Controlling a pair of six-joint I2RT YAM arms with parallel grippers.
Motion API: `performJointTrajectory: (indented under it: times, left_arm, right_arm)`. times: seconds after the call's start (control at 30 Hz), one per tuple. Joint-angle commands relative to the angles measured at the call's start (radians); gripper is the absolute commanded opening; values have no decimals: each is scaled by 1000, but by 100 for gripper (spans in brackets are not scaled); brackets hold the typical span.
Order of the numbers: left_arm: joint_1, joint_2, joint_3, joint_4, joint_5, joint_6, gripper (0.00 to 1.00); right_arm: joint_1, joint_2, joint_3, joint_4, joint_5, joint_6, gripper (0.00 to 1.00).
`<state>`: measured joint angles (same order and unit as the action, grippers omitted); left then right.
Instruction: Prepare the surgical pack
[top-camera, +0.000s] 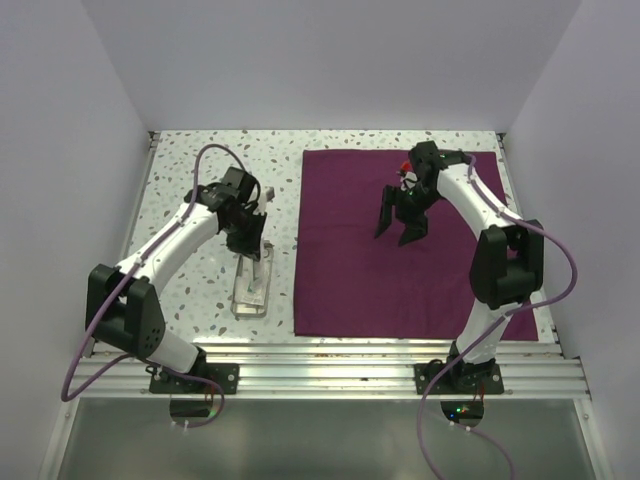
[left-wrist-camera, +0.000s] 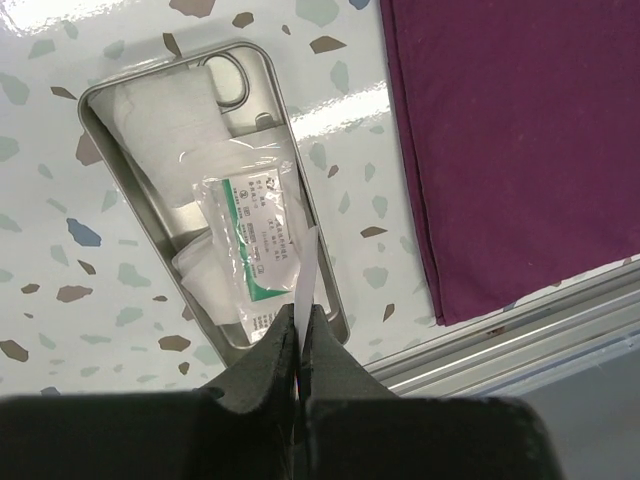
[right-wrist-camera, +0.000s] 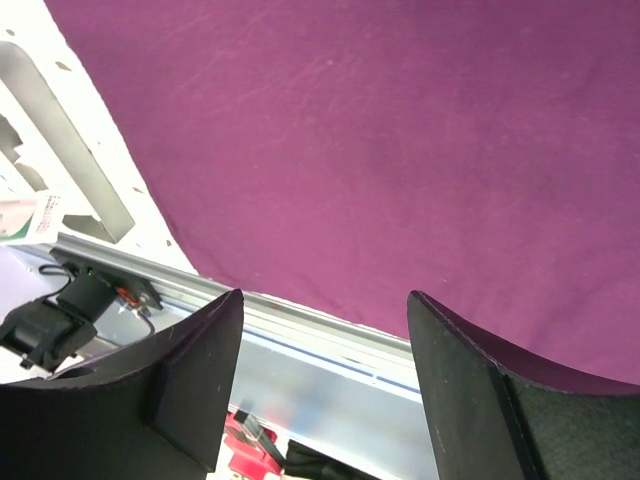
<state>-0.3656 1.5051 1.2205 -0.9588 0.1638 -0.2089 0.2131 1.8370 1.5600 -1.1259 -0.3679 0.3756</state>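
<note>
The dark magenta cloth (top-camera: 400, 270) of the surgical pack lies flat on the right half of the table, also in the left wrist view (left-wrist-camera: 510, 140) and the right wrist view (right-wrist-camera: 380, 130). The steel tray (top-camera: 252, 290) sits left of it and holds white gauze (left-wrist-camera: 160, 120), a green-labelled sealed packet (left-wrist-camera: 255, 225) and a metal ring handle (left-wrist-camera: 232, 80). My left gripper (left-wrist-camera: 298, 312) hangs over the tray's rim (left-wrist-camera: 330, 290), shut on a thin white packet (left-wrist-camera: 308, 265) seen edge-on. Above the cloth, my right gripper (top-camera: 397, 232) is open with nothing between its fingertips (right-wrist-camera: 324, 296).
An aluminium rail (top-camera: 330, 350) runs along the near table edge, just in front of the cloth and the tray. White walls enclose the speckled tabletop (top-camera: 190, 180) on the left, right and far sides.
</note>
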Motion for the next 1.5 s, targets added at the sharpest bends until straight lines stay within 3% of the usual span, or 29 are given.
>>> performJointTrajectory:
  times: [0.0,0.27,0.57,0.67,0.77,0.97,1.07,1.17,1.33,1.47]
  left_arm:
    - [13,3,-1,-6,-6,6,0]
    - [31,64,-35,28,88,22,0]
    - [48,157,-21,26,46,52,0]
    - [65,191,-10,23,8,52,20]
    - [68,198,2,29,-50,52,33]
    - [70,141,40,34,-197,-1,48]
    - [70,103,47,40,-230,-6,53]
    - [70,102,16,41,-221,12,54]
    - [70,45,-13,61,-275,-13,54]
    - [70,-107,-22,95,-372,-90,56]
  right_arm:
    - [15,-38,-11,20,-65,-23,70]
    - [39,-16,-21,35,-85,-23,71]
    - [74,18,-6,43,-80,-23,71]
    - [92,24,-3,37,-62,-23,71]
    - [112,22,-9,35,-42,-24,72]
    - [195,56,27,48,10,-15,78]
    - [272,94,99,51,64,3,92]
    - [327,143,178,51,80,34,96]
    - [376,202,252,63,81,78,95]
    - [423,246,278,113,99,166,84]
